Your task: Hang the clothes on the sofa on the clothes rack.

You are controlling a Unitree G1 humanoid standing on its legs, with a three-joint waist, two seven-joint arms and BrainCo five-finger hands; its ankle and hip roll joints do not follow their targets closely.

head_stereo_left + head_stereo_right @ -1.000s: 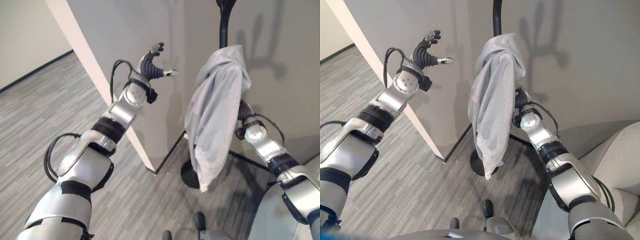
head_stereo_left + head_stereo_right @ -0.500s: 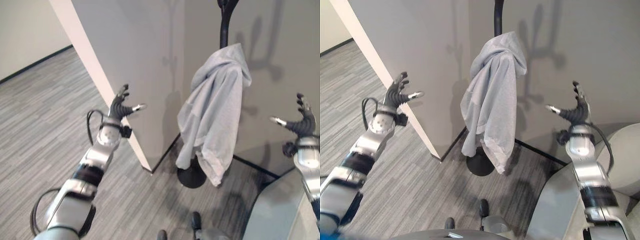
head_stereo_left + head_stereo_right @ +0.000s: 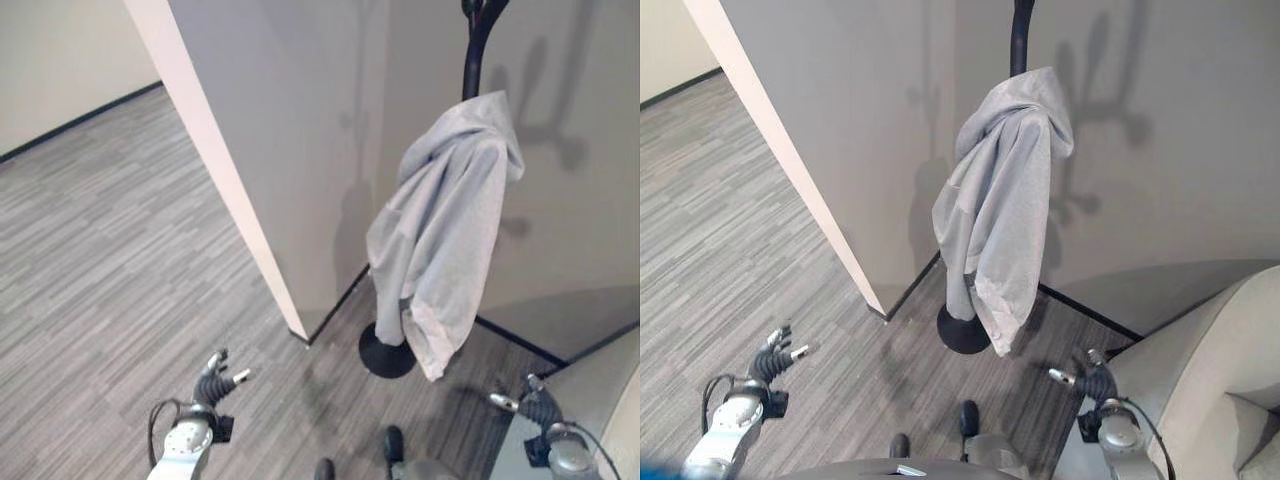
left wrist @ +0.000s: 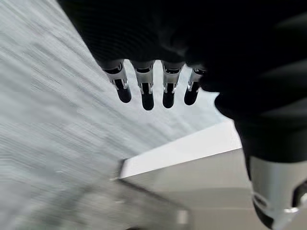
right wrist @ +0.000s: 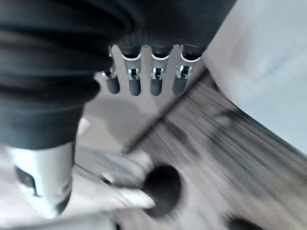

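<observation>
I find the grey hooded garment draped over the black clothes rack, hanging from near the top of the pole down toward the round black base. The hood sits uppermost and the lower hem hangs free just above the base, partly covering it from my viewpoint. The rack stands on the grey striped floor in the corner formed by the grey wall and the adjoining wall behind it.

My left hand is low, well apart from the garment, over the floor. Its fingers are straight and spread, the thumb held apart, and it has hold of nothing.

My right hand is low on the opposite side, beside the edge of the pale sofa, below and clear of the garment's hem. Its fingers are extended in a row with the thumb apart, and it carries nothing. From that wrist I see the rack base and the garment's lower edge past the fingertips.
</observation>
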